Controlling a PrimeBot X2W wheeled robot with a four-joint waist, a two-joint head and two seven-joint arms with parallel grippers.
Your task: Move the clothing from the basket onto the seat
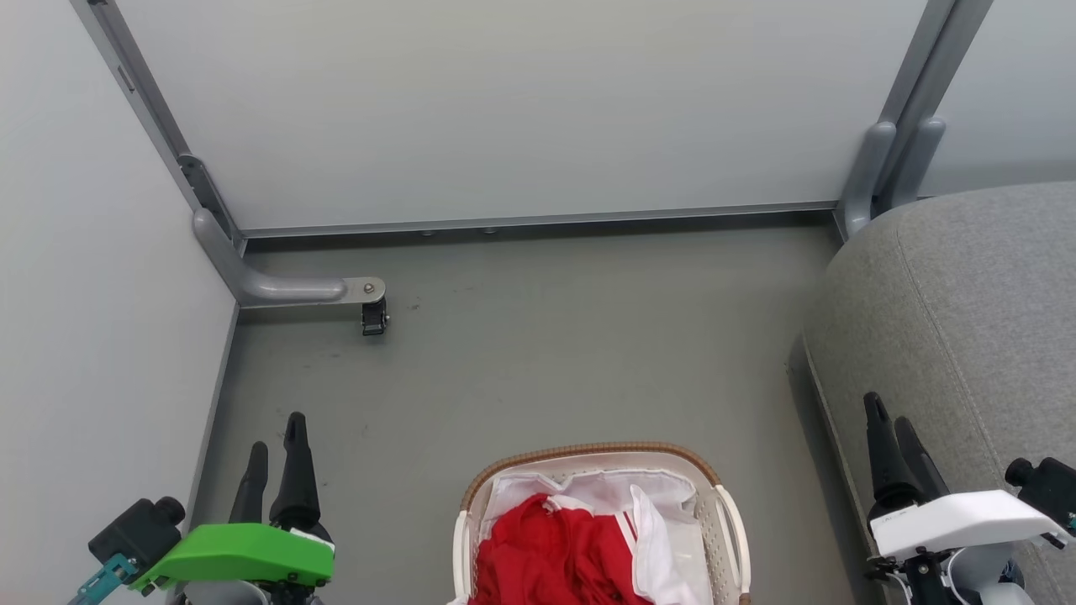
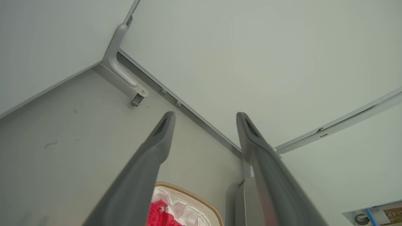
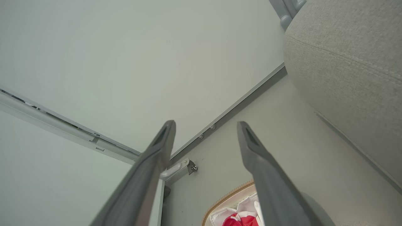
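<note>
Pale matte wall panels (image 1: 504, 109) are closing in the space at the back and left, joined by grey metal posts (image 1: 915, 101). A grey rail (image 1: 538, 221) is running along the back panel's foot. A curved support foot (image 1: 286, 291) with a small black fitting (image 1: 374, 318) is resting on the scuffed grey floor (image 1: 546, 361). The seat (image 1: 967, 319) is standing at the right beside one of the posts, under soft even light

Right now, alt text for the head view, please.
A cream basket of red and white clothing sits on the grey floor between the left end effector and right end effector, both open; the grey seat stands at right.
</note>
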